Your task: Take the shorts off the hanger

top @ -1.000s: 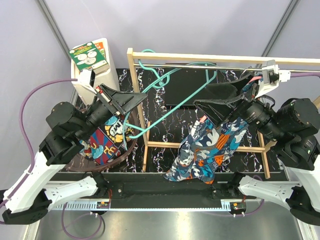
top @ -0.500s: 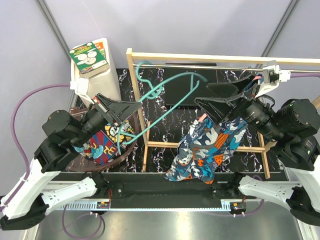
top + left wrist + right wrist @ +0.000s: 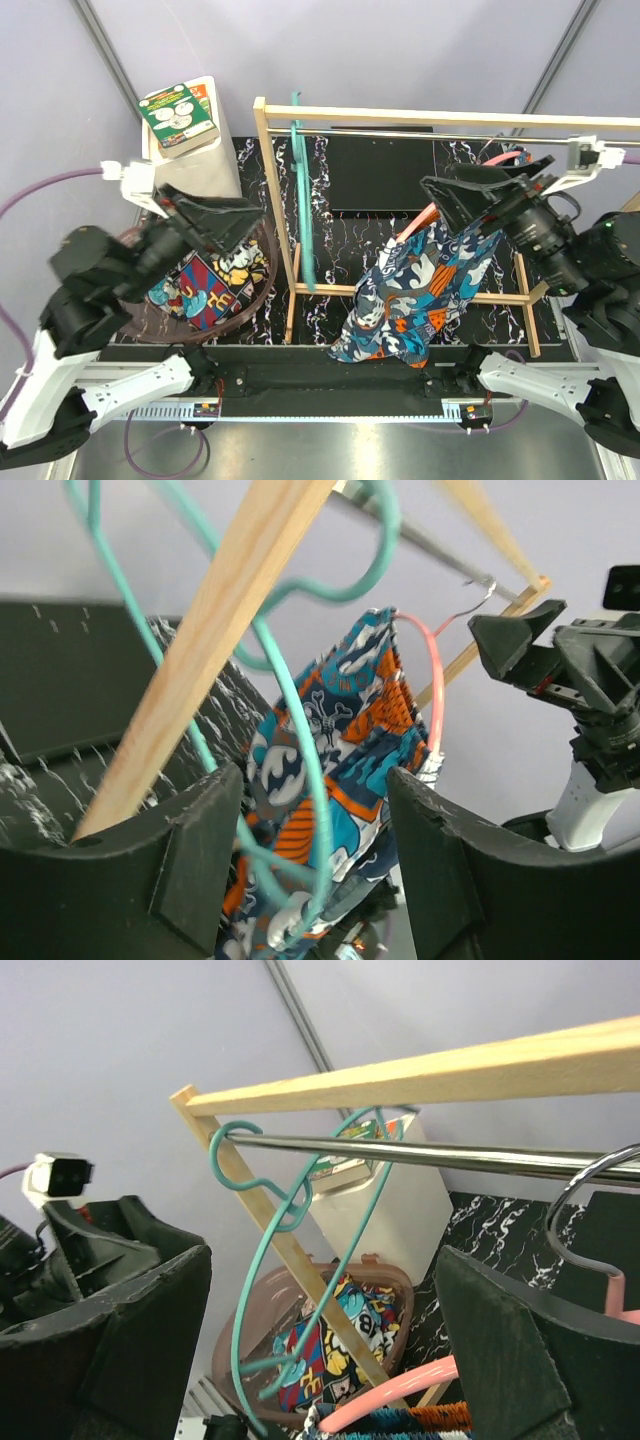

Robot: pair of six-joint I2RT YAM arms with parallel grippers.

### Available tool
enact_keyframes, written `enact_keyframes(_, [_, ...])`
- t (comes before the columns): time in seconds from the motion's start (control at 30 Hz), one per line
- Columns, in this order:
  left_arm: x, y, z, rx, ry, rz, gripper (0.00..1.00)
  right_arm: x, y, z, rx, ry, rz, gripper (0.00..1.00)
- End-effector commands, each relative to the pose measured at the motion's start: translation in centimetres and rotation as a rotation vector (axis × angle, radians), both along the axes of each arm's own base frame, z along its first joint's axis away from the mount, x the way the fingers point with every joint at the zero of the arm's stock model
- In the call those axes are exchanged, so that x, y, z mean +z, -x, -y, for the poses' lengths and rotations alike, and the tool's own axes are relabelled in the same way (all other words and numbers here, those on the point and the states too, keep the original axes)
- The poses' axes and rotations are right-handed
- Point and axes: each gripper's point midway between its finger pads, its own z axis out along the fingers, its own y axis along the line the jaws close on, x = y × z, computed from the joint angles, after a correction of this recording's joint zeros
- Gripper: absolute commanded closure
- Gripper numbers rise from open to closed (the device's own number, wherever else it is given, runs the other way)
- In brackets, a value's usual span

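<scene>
Teal hanger (image 3: 302, 200) swings back bare from above, comic shorts (image 3: 205, 285) down in the basket (image 3: 270, 262), left gripper (image 3: 245, 218) letting go. Left wrist: jaws parted, empty, teal-orange shorts (image 3: 345, 730) beyond on the pink hanger (image 3: 435, 695). Right wrist: right gripper (image 3: 320, 1260) wide, empty, so that pair's next.

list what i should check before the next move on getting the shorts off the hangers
1. Comic shorts off their hanger and lying in the basket: ok.
2. Green hanger bare and hooked on the rail: ok.
3. Left hand open, nothing held: ok.
4. Right hand open, nothing held: ok.
5. Teal and orange shorts off the pink hanger: not ok, they hang from it.
6. How those shorts are fastened to the pink hanger: cannot tell.
</scene>
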Motion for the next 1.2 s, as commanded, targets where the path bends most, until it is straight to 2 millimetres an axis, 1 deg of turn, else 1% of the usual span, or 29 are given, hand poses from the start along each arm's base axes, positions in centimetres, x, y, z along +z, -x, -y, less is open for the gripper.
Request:
enact_keyframes(0.0, [5.4,1.6,-1.9,0.004,-0.047,0.246,0.37,2.1,0.3,2.2,-0.065,-0.055,0.012,0.00])
enact_keyframes(0.03, [6.9,2.5,-1.8,-0.033,-0.053,0.310,0.37,1.7,0.2,2.4,-0.075,-0.038,-0.007,0.00])
enact_keyframes(0.07, [7.6,2.9,-1.3,-0.067,-0.057,0.333,0.37,1.6,0.0,3.0,-0.109,-0.039,-0.020,0.00])
enact_keyframes(0.1, [7.5,3.0,0.4,-0.137,-0.082,0.340,0.38,1.9,0.0,3.7,-0.130,-0.056,-0.033,0.00])
enact_keyframes(0.13, [8.6,3.5,0.8,-0.170,-0.071,0.364,0.38,1.1,-0.3,4.1,-0.158,-0.039,-0.065,0.00])
enact_keyframes(0.17, [8.1,2.8,2.7,-0.214,-0.097,0.347,0.40,1.0,-0.7,5.1,-0.212,-0.056,-0.088,0.00])
enact_keyframes(0.2, [8.1,3.5,3.9,-0.291,-0.100,0.350,0.41,0.6,-0.7,5.7,-0.237,-0.052,-0.105,0.00])
enact_keyframes(0.23, [8.9,3.9,4.3,-0.326,-0.093,0.365,0.42,0.5,-0.8,6.3,-0.264,-0.061,-0.114,0.00])
enact_keyframes(0.27, [8.3,3.3,6.1,-0.365,-0.113,0.348,0.43,0.4,-1.0,7.2,-0.306,-0.084,-0.130,0.00])
enact_keyframes(0.3, [8.5,3.9,7.0,-0.403,-0.116,0.365,0.43,0.2,-1.0,7.7,-0.325,-0.091,-0.142,0.00])
enact_keyframes(0.33, [9.5,4.3,7.3,-0.411,-0.108,0.393,0.43,0.1,-1.1,8.3,-0.352,-0.104,-0.149,0.00])
enact_keyframes(0.37, [9.6,4.1,8.5,-0.423,-0.119,0.403,0.42,0.1,-0.8,8.7,-0.356,-0.125,-0.155,0.00])
enact_keyframes(0.4, [9.9,4.9,9.3,-0.445,-0.126,0.437,0.40,-0.1,-0.8,8.9,-0.362,-0.129,-0.162,0.00])
enact_keyframes(0.47, [11.1,5.3,10.8,-0.463,-0.123,0.477,0.38,-0.3,-0.6,9.6,-0.379,-0.156,-0.175,0.00])
enact_keyframes(0.5, [11.2,5.8,11.6,-0.482,-0.128,0.495,0.36,-0.7,-0.6,9.7,-0.386,-0.154,-0.186,0.00])
enact_keyframes(0.53, [10.8,5.3,13.1,-0.490,-0.144,0.488,0.36,-0.8,-0.7,9.9,-0.394,-0.162,-0.192,0.00])
enact_keyframes(0.57, [11.2,5.7,13.7,-0.500,-0.142,0.506,0.36,-1.3,-0.6,9.9,-0.394,-0.167,-0.204,0.00])
enact_keyframes(0.6, [11.1,5.7,14.3,-0.504,-0.150,0.509,0.35,-1.5,-0.7,9.8,-0.394,-0.168,-0.210,0.00])
enact_keyframes(0.63, [10.2,5.2,15.7,-0.508,-0.175,0.497,0.35,-1.7,-0.7,9.8,-0.394,-0.169,-0.215,0.00])
enact_keyframes(0.67, [9.7,5.2,16.5,-0.505,-0.194,0.487,0.34,-2.0,-0.7,9.6,-0.389,-0.174,-0.225,0.00])
enact_keyframes(0.7, [9.9,5.0,16.8,-0.491,-0.204,0.502,0.34,-2.1,-0.8,9.6,-0.390,-0.174,-0.230,0.00])
enact_keyframes(0.73, [9.3,4.8,17.4,-0.480,-0.229,0.494,0.34,-2.2,-0.8,9.6,-0.388,-0.178,-0.235,0.00])
enact_keyframes(0.77, [8.1,4.1,18.4,-0.458,-0.272,0.466,0.34,-2.3,-0.8,9.4,-0.382,-0.186,-0.242,0.00])
enact_keyframes(0.9, [6.1,3.1,19.1,-0.398,-0.367,0.448,0.34,-2.9,-0.8,8.6,-0.352,-0.185,-0.262,0.00])
enact_keyframes(0.97, [5.3,3.2,19.1,-0.385,-0.402,0.447,0.33,-3.1,-0.9,8.3,-0.344,-0.172,-0.263,0.00])
enact_keyframes(1.03, [4.5,2.8,19.2,-0.364,-0.431,0.437,0.32,-3.1,-1.0,8.4,-0.356,-0.160,-0.261,0.00])
enact_keyframes(1.1, [3.4,2.8,19.3,-0.355,-0.465,0.412,0.32,-2.6,-0.9,8.4,-0.354,-0.158,-0.254,0.00])
enact_keyframes(1.13, [2.0,2.8,19.6,-0.360,-0.498,0.398,0.31,-2.8,-1.0,8.1,-0.349,-0.135,-0.252,0.00])
enact_keyframes(1.17, [1.4,2.7,19.6,-0.344,-0.520,0.393,0.31,-3.0,-1.1,8.0,-0.348,-0.132,-0.253,0.00])
